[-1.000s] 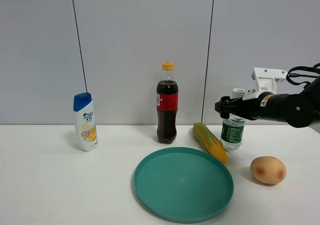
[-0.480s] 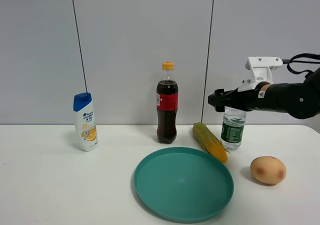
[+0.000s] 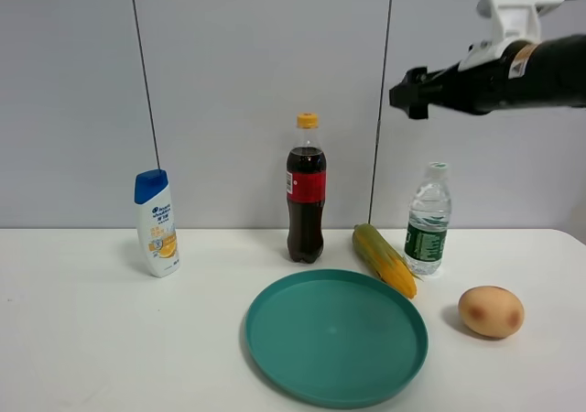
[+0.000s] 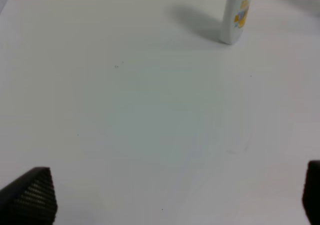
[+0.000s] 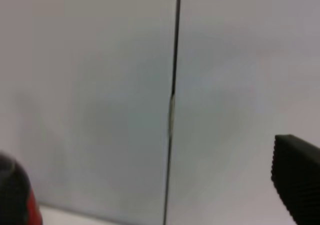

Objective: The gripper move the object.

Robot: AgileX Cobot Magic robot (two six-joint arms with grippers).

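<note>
The object, a small clear water bottle with a white cap and dark green label, stands upright on the white table, right of centre and beside the corn. My right gripper, black with a white bracket, hangs high above the bottle, well clear of it, and holds nothing. In the right wrist view one of its fingers shows far to one side against the wall, so the jaws stand wide. My left gripper is open and empty over bare table; it does not show in the exterior high view.
A teal plate lies front centre. A dark cola bottle stands behind it. A corn cob lies left of the water bottle. A brown egg sits front right. A white shampoo bottle stands at the left and also shows in the left wrist view.
My right gripper was around the water bottle's neck, then rose straight up and away. The bottle stays standing on the table.
</note>
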